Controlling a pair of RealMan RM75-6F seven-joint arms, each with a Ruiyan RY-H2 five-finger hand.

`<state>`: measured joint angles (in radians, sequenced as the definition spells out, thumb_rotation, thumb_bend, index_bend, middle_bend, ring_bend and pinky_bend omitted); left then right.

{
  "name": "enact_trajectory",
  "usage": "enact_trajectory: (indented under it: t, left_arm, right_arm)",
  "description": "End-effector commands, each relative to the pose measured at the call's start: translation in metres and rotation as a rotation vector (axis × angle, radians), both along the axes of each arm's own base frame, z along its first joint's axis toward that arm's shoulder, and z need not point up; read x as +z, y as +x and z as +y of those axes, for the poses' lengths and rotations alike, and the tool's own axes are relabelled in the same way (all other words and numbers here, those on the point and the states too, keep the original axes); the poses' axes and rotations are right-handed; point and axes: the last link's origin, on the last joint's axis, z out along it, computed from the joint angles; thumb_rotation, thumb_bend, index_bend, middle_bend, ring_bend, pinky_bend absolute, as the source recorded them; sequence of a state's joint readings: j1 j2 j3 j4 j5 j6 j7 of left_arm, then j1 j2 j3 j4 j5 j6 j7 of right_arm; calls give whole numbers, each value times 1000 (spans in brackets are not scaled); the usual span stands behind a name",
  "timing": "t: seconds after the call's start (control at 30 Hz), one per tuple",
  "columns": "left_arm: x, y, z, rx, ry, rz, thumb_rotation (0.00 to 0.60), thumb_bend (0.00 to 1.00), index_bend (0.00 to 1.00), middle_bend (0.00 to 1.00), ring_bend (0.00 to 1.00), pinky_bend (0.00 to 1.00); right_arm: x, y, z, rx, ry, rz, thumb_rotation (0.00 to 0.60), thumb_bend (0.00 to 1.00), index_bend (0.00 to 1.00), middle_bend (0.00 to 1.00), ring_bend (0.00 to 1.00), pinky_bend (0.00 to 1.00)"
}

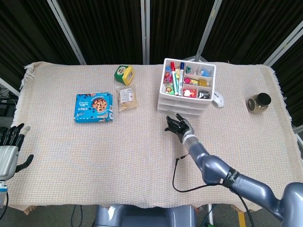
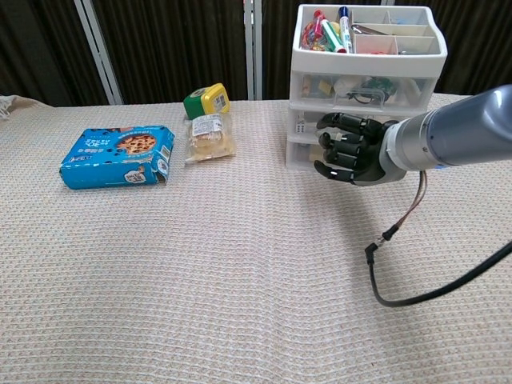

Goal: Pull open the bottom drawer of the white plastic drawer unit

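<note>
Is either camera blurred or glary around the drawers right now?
Head view: sharp and evenly lit, drawer unit small but clear. Chest view: also sharp, no glare; the right hand hides much of the bottom drawer front, and soft shadows only.
</note>
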<state>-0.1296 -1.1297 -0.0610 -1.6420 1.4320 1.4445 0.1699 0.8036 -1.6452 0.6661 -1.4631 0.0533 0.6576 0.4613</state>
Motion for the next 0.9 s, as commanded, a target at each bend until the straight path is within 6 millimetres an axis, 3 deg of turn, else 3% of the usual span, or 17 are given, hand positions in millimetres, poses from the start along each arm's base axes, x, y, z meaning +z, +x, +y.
enact_trajectory:
  t: [0.03, 0.63, 0.9]
  left_arm:
    - [0, 0, 0, 0, 0, 0, 600, 336, 75, 0, 0, 0]
    - [0, 0, 0, 1, 0, 1, 600, 337, 75, 0, 0, 0]
    - [0, 0, 0, 1, 0, 1, 600, 336, 75, 0, 0, 0]
  right_arm:
    - [1, -1, 3, 2, -6, 8, 600, 373, 298, 740, 798, 602]
    - [4, -18, -2, -82, -48, 61, 600, 372, 243, 739, 798, 602]
    - [4, -16, -8, -75, -58, 52, 600, 372, 242, 739, 798, 602]
